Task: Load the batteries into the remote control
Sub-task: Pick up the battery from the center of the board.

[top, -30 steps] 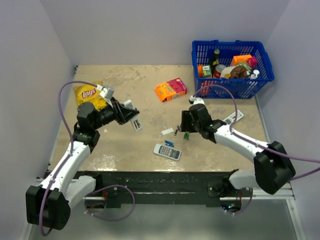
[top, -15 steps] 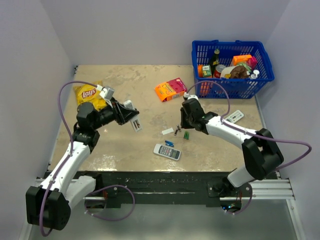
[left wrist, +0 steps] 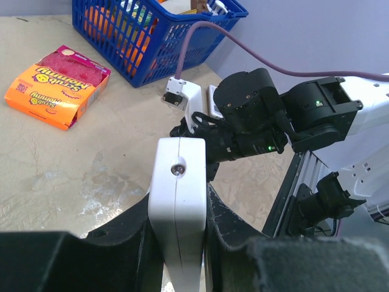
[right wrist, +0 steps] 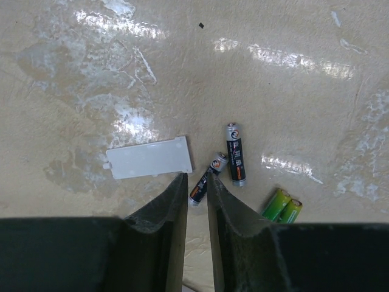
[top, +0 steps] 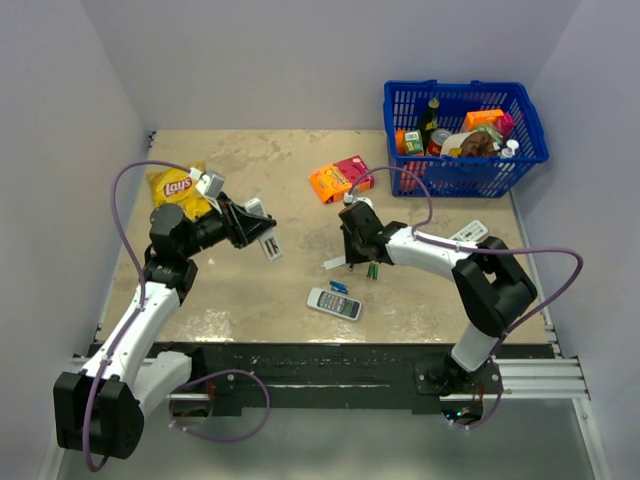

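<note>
White remote control [left wrist: 177, 176] is clamped in your left gripper [left wrist: 178, 210], above the worktop [left wrist: 73, 176]. Your right gripper [right wrist: 196, 185] hovers nearly closed just above one of the batteries [right wrist: 213, 165] lying there; it is not yet pinched. Next: lift it, align polarity.

The remote control [left wrist: 177, 201] is a slim white stick clamped in the left jaws off the desk. It is seen end-on, with a small dark lens at its tip; its battery bay can't be made out. The first battery [right wrist: 203, 179], black with silvery ends, lies tilted toward 1 o'clock, below the right jaws, not yet nipped. The second battery [right wrist: 235, 161] lies just beside it at 1 o'clock, its cap toward 12.
</note>
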